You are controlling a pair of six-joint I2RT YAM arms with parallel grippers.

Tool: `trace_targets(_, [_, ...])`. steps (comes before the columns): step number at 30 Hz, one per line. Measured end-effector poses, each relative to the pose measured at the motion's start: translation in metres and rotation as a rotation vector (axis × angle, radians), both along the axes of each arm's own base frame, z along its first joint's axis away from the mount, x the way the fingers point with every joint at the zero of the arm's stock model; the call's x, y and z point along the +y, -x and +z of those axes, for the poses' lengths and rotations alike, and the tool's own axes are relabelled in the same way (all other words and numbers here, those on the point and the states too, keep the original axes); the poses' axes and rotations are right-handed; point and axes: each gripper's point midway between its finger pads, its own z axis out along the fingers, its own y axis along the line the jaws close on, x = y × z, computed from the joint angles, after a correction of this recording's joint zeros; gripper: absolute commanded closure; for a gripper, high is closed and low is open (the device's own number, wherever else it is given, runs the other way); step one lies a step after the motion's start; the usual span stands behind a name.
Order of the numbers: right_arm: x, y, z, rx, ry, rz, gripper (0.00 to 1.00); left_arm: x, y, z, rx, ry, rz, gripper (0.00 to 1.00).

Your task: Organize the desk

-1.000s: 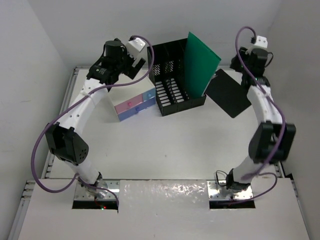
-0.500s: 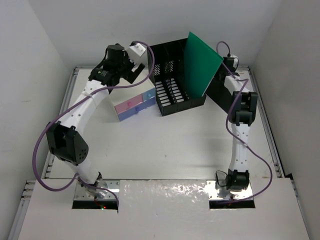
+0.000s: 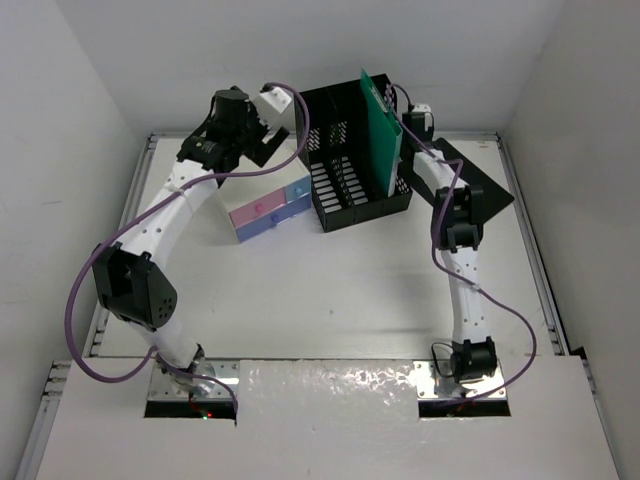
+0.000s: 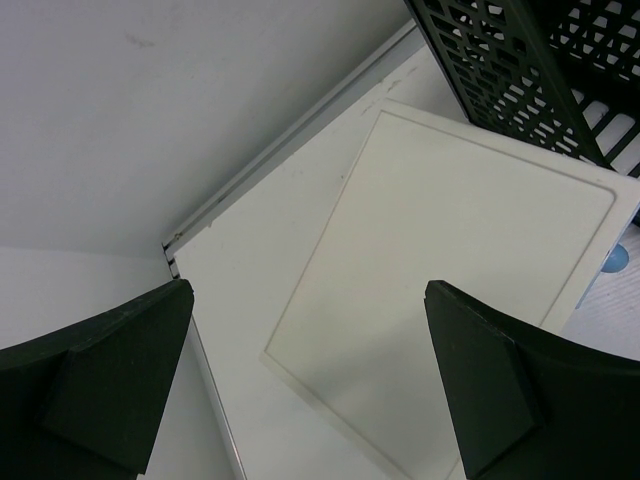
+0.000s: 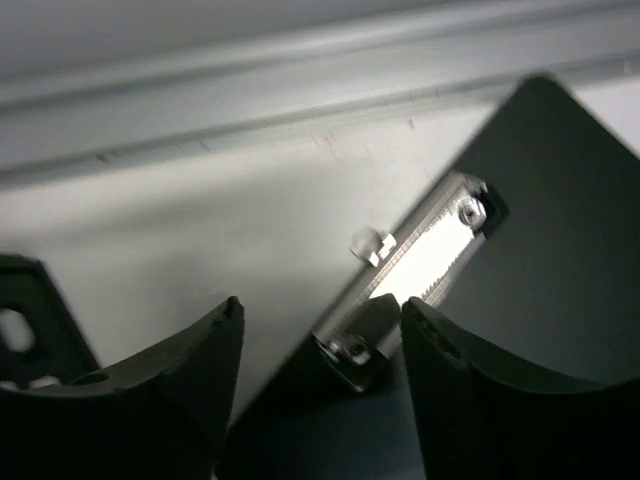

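Observation:
The white desk (image 3: 350, 280) carries a black mesh file rack (image 3: 345, 160) at the back with a green folder (image 3: 380, 130) standing upright in it. A black clipboard (image 3: 482, 188) lies flat to the rack's right. My right gripper (image 3: 408, 124) is open just above the clipboard's metal clip (image 5: 425, 255); its jaws (image 5: 320, 320) stand either side of the clip's end without touching it. My left gripper (image 3: 268, 145) is open and empty over the cream top (image 4: 450, 250) of the small drawer box (image 3: 270, 208).
The rack's corner shows in the left wrist view (image 4: 530, 60), close to the drawer box. The desk's metal rim (image 4: 290, 150) and the white back wall lie just behind both grippers. Side walls close in the desk on left and right.
My right arm has swung left from the back right corner to the clipboard's clip at the rack's right side. The green folder has gone from leaning right to upright. The left arm has hardly moved.

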Motion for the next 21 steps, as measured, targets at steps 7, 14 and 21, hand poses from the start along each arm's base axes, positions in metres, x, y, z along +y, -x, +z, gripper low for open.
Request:
trace_targets(7, [-0.032, 0.01, -0.014, 0.071, 0.03, -0.024, 0.53, -0.001, 0.0, 0.0, 0.002, 0.001, -0.005, 0.0])
trace_targets(14, [-0.057, 0.022, -0.018, 0.132, 0.031, 0.0, 0.61, 0.0, 0.006, 0.012, -0.02, 0.011, -0.01, 0.0])
trace_targets(21, [-0.052, 0.105, -0.02, 0.31, 0.045, 0.109, 0.67, 0.002, 0.025, 0.052, -0.103, 0.053, -0.03, 0.0])
